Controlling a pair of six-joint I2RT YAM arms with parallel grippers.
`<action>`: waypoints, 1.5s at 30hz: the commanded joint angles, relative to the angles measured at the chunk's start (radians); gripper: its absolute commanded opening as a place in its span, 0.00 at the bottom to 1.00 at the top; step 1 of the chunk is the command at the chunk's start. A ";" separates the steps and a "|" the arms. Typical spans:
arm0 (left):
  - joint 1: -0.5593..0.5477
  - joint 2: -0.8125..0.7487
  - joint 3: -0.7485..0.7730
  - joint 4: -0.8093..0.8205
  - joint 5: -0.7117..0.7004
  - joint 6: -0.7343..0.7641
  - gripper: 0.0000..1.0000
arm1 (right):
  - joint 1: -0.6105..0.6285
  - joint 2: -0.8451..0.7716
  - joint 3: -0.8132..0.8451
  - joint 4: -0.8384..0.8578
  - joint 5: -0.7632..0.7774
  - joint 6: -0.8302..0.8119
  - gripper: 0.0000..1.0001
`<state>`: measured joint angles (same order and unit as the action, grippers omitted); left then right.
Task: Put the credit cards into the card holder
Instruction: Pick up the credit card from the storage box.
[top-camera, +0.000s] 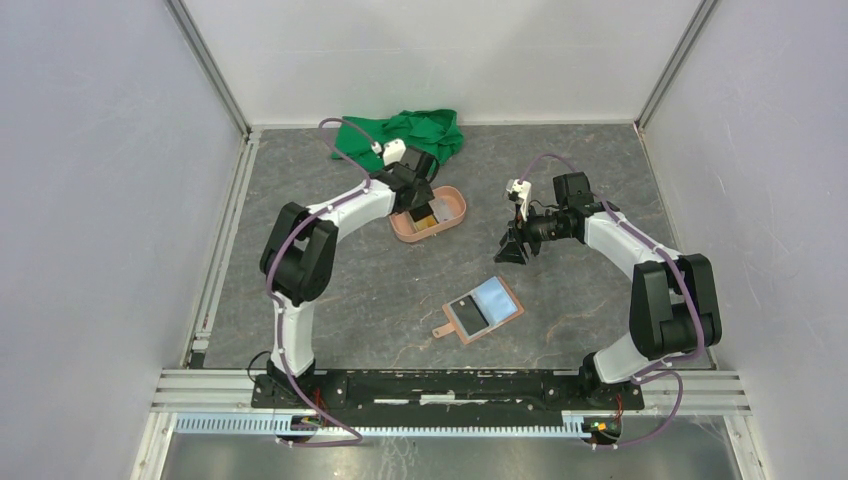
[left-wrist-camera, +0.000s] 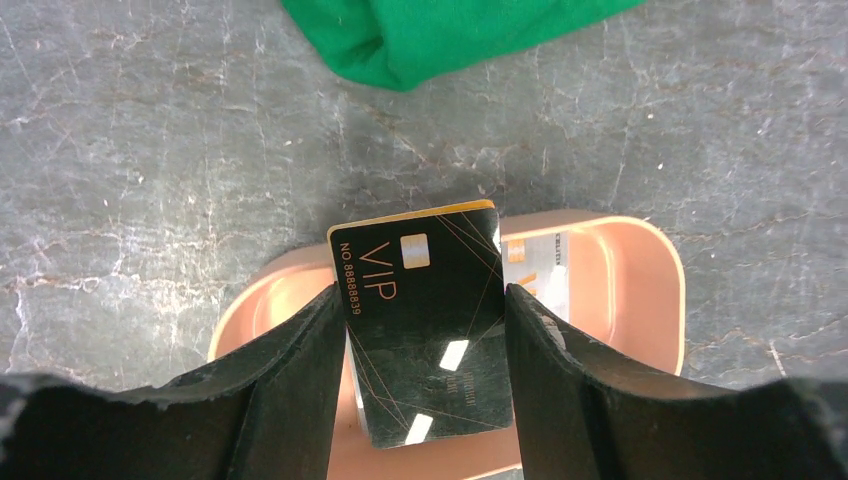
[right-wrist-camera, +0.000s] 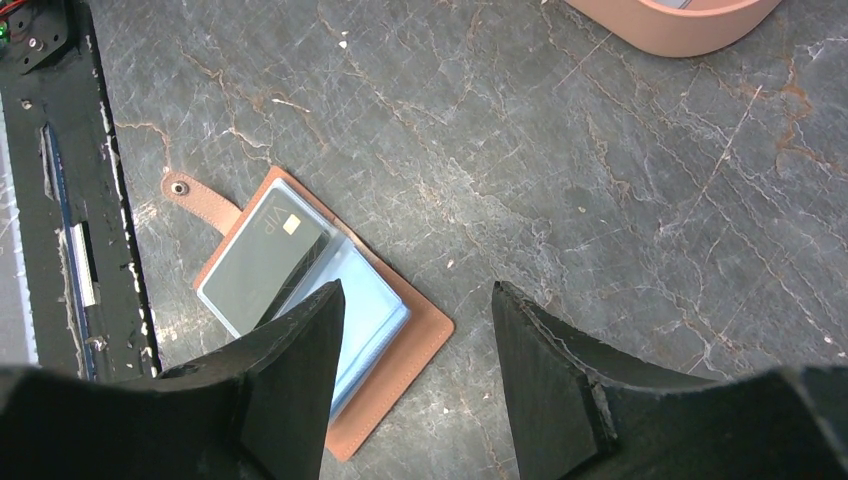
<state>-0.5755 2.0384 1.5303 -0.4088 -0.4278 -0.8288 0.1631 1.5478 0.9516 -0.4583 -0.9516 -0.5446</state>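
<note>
My left gripper (left-wrist-camera: 422, 292) hangs over the salmon-pink tray (left-wrist-camera: 640, 240) and is shut on a black VIP credit card (left-wrist-camera: 430, 330), pinched by its two long edges. Another card (left-wrist-camera: 543, 272) lies in the tray behind it. The tan card holder (top-camera: 505, 322) lies open near the table's front, tab toward the arms. A dark card (right-wrist-camera: 262, 262) sits in its clear pocket, beside light-blue sleeves (right-wrist-camera: 368, 305). My right gripper (right-wrist-camera: 417, 292) hovers open above the bare table, up and right of the card holder (right-wrist-camera: 400, 372), holding nothing.
A crumpled green cloth (top-camera: 405, 133) lies at the back of the table, just behind the tray (top-camera: 457, 203). White walls enclose the table on three sides. The arms' black base rail (right-wrist-camera: 60, 200) runs along the near edge.
</note>
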 joint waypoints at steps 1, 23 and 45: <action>0.039 -0.059 -0.035 0.091 0.112 0.004 0.52 | -0.003 0.005 0.029 0.001 -0.033 -0.009 0.62; 0.118 -0.208 -0.337 0.496 0.411 0.075 0.44 | -0.002 0.034 0.034 0.060 -0.115 0.059 0.62; 0.247 -0.186 -0.576 1.116 0.913 0.202 0.35 | 0.195 0.499 0.581 0.422 0.066 0.839 0.56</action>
<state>-0.3439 1.8725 0.9890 0.5232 0.3653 -0.6785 0.3523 2.0148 1.5002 -0.0826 -0.9058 0.2111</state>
